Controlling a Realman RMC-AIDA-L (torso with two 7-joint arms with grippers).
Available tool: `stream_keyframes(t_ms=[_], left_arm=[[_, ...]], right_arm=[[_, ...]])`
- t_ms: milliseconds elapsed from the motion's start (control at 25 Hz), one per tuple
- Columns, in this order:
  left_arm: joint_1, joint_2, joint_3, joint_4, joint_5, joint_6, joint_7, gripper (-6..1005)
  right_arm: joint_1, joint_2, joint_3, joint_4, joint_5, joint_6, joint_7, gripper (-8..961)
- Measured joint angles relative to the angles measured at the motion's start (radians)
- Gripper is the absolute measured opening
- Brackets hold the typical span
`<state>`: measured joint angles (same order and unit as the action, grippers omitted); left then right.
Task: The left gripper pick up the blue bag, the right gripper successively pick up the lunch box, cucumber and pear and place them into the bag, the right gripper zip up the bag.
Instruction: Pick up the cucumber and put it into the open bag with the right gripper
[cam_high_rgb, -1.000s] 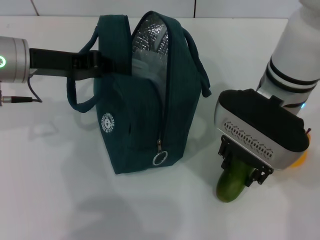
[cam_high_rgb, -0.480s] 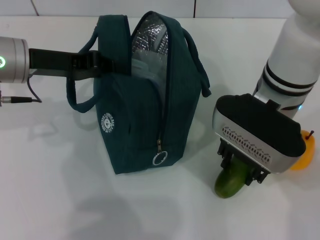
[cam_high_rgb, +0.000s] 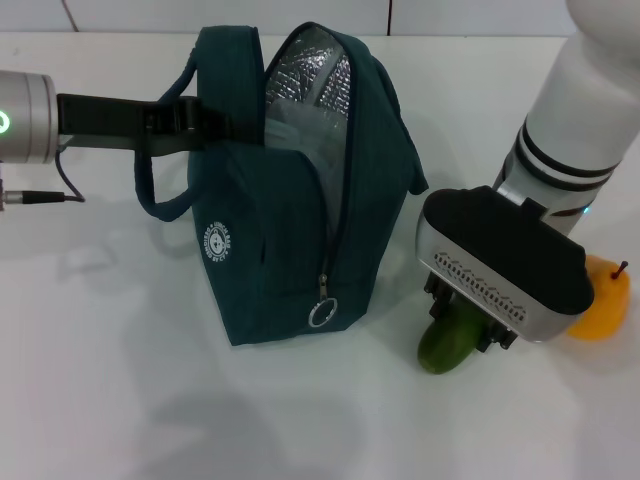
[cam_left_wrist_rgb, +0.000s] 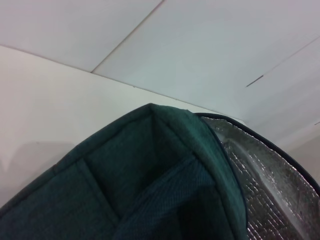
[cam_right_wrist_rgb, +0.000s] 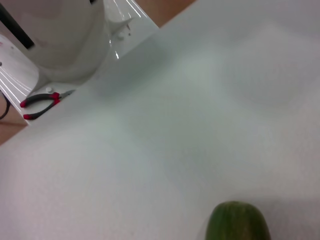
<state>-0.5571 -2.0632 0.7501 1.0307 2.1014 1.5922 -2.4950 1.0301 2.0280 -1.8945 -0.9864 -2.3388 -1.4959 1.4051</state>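
Observation:
The blue bag (cam_high_rgb: 290, 230) stands upright mid-table, its mouth open and its silver lining showing. My left gripper (cam_high_rgb: 212, 124) reaches in from the left and is shut on the bag's top rim beside a handle. The left wrist view shows the bag's fabric (cam_left_wrist_rgb: 150, 175) and lining. A pale, clear shape inside the mouth looks like the lunch box (cam_high_rgb: 288, 132). My right gripper (cam_high_rgb: 462, 322) hangs right of the bag, shut on the cucumber (cam_high_rgb: 443, 347), whose green end pokes out below it. The cucumber's tip (cam_right_wrist_rgb: 237, 222) also shows in the right wrist view. The pear (cam_high_rgb: 602, 308) lies on the table behind the right gripper.
The white table (cam_high_rgb: 120, 380) spreads around the bag. A black cable (cam_high_rgb: 45, 197) trails from the left arm. Red-handled pliers (cam_right_wrist_rgb: 42, 100) lie on a ledge by the robot's base in the right wrist view.
My right gripper has carried the cucumber left, toward the bag, uncovering the pear. The bag's top has leaned slightly right. The left gripper keeps its hold.

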Motion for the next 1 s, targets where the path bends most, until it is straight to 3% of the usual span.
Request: stream_keyframes(t_ms=[720,1000], left_arm=[[0.004,0.000,0.000,0.000,-0.002,-0.002,0.007,50],[0.012,0.000,-0.001,0.000,-0.003,-0.002,0.009,50]], right_arm=[[0.001,0.000,0.006,-0.017,-0.027,0.035,0.020,541],[-0.012,-0.002,0.101,-0.102,-0.072,0.022,0.027,540]])
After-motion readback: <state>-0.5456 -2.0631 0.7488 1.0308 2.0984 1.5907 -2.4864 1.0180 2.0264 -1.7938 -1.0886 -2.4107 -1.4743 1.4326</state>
